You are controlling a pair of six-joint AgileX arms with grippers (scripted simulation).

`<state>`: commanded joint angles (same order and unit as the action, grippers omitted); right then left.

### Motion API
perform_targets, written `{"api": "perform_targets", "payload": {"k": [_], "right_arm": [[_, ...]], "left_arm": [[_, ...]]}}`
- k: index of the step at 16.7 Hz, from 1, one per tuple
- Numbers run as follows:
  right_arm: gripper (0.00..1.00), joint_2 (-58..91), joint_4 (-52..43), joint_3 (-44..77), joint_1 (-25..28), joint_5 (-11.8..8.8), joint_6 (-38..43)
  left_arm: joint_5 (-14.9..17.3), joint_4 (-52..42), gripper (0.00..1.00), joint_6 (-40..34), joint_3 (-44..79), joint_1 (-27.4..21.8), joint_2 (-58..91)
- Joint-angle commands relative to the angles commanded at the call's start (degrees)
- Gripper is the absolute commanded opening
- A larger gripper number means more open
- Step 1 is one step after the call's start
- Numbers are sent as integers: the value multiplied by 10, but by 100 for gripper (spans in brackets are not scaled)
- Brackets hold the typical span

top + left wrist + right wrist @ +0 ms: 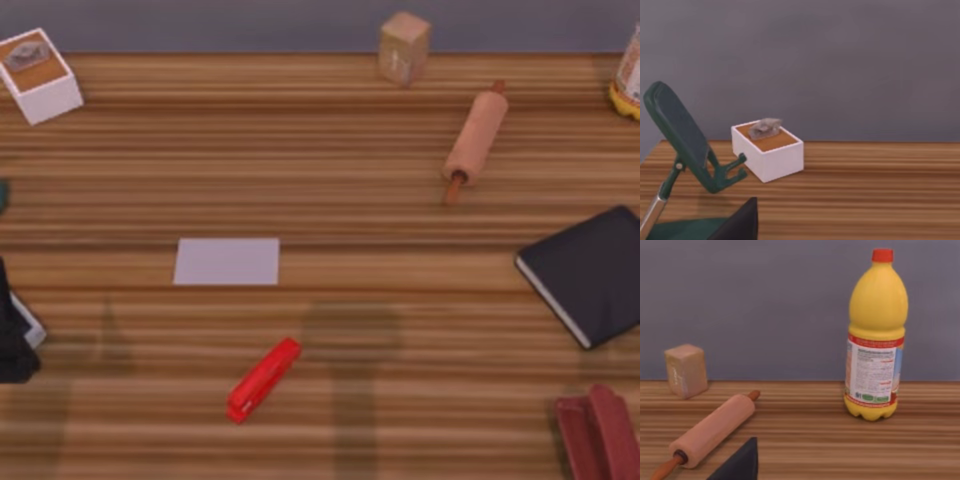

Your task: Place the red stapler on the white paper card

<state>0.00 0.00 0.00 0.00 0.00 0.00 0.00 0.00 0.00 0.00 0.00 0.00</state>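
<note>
A glossy red stapler [263, 379] lies diagonally on the tabletop [400, 330], near the white paper card [227, 261]. It looks light, rigid, slippery; grip across its slim middle. Both arms' fingers partly visible.

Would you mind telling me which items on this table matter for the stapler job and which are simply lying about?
Part of the job:
red stapler
white paper card

Just lying about:
white box with brown top
green phone stand
wooden block
rolling pin
yellow bottle
black book
dark maroon ridged object
</note>
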Motion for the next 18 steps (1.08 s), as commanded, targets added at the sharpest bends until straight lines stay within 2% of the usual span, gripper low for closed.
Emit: {"api": "perform_targets", "payload": {"k": [4, 8, 18], "right_arm": [[100, 0, 0, 0, 0, 0, 0], [100, 0, 0, 0, 0, 0, 0], [100, 0, 0, 0, 0, 0, 0]], "left_arm": [[0, -13, 100, 0, 17, -9, 18], [0, -86, 100, -2, 114, -55, 127], [-3, -400, 100, -4, 494, -245, 689]]}}
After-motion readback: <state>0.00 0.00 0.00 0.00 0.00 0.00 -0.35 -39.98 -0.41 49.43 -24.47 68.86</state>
